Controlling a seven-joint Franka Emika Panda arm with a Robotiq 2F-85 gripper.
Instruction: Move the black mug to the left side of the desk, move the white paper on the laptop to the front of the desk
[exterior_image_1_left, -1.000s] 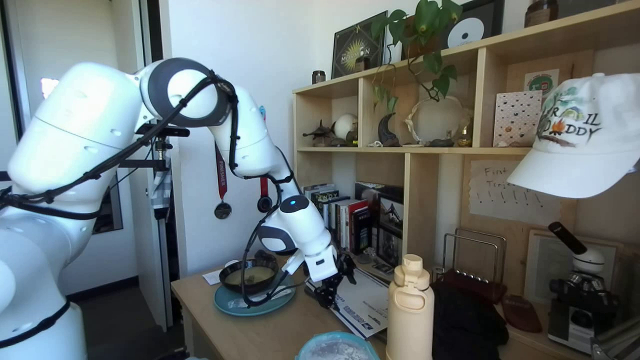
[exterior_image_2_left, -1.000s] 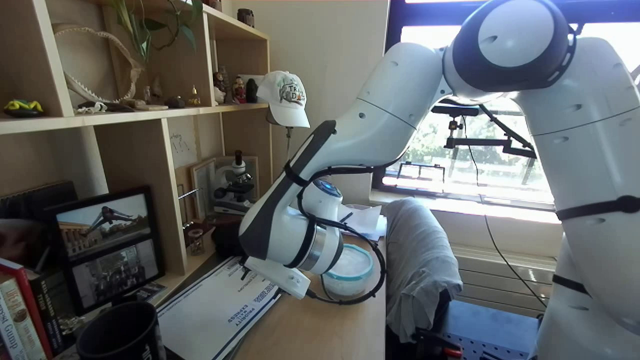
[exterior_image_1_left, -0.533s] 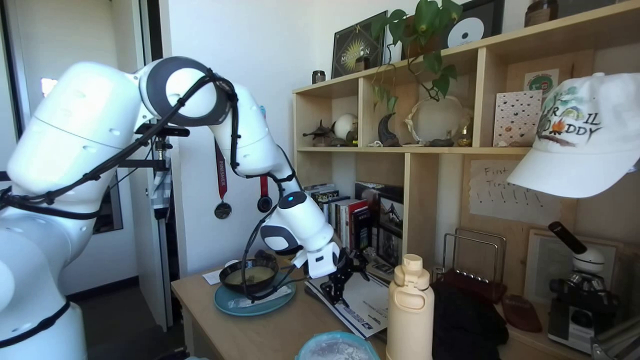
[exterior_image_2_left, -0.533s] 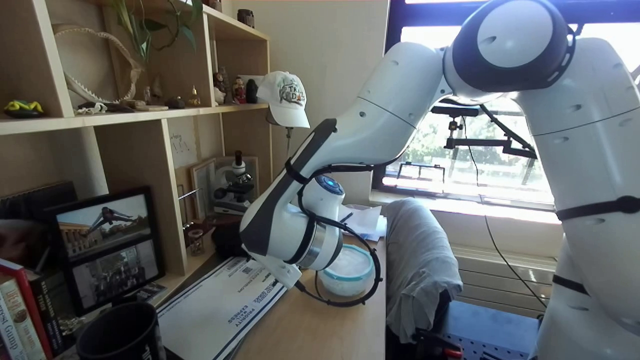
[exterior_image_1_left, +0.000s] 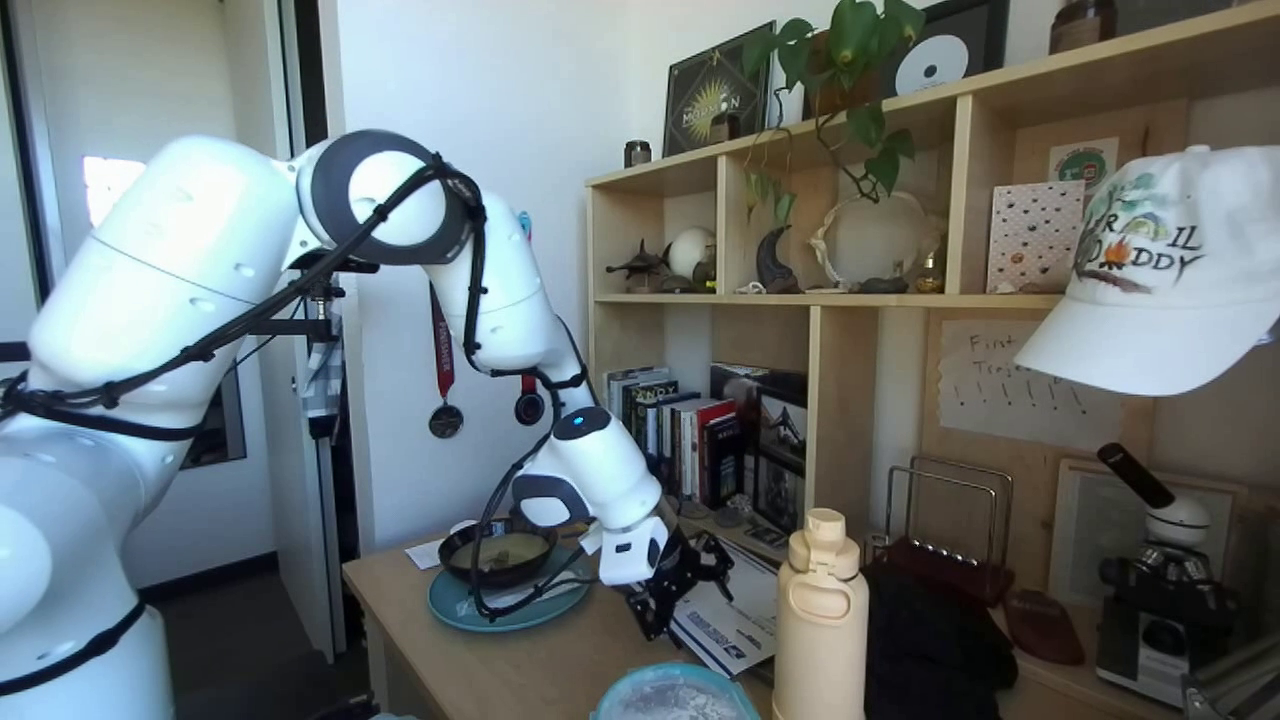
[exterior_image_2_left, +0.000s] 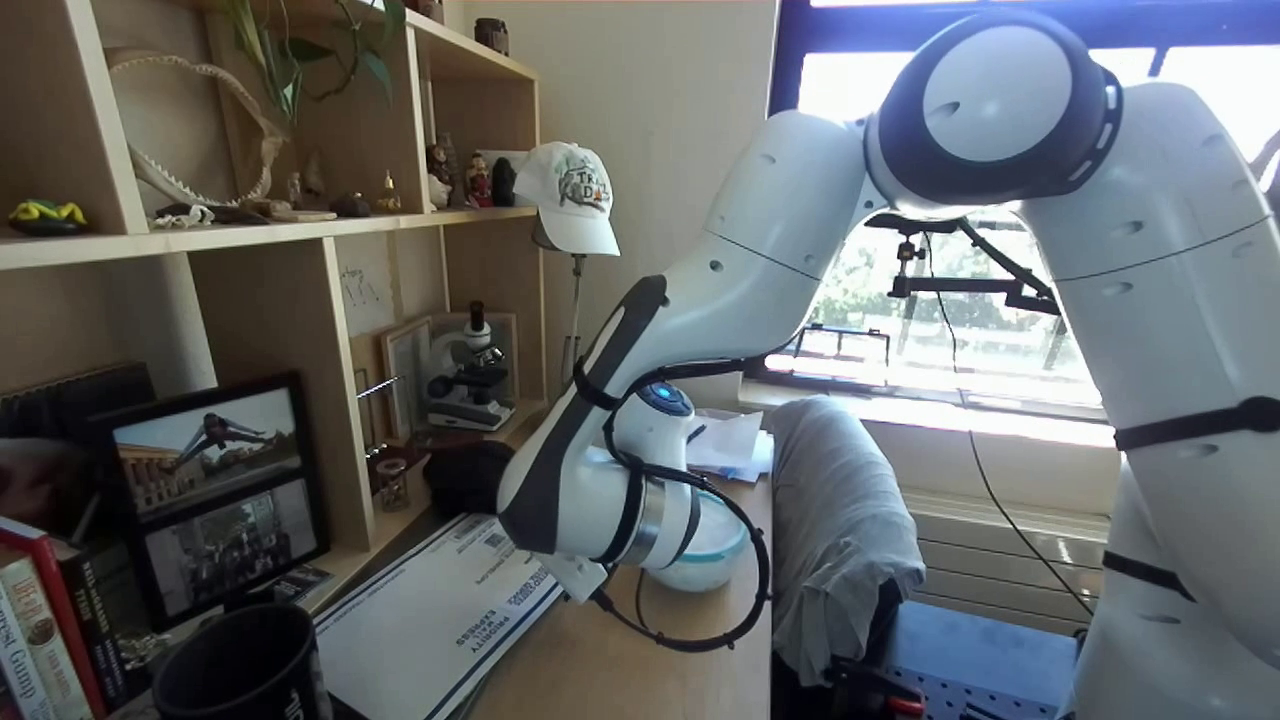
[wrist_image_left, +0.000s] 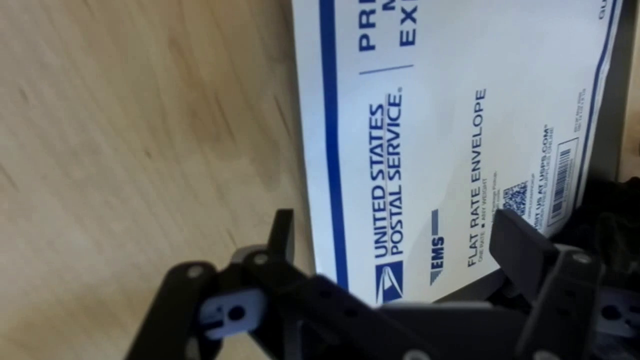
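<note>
We are holding the spread gripper (wrist_image_left: 393, 225) over the paper (wrist_image_left: 445, 110), ideally next pinching only its border nearest the table's (exterior_image_2_left: 620, 680) front edge.

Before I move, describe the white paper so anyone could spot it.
In an exterior view, find the wooden desk. Right of the black mug lies the flat white paper. Blue postal lettering and an edge stripe distinguish it from the dark laptop beneath.
</note>
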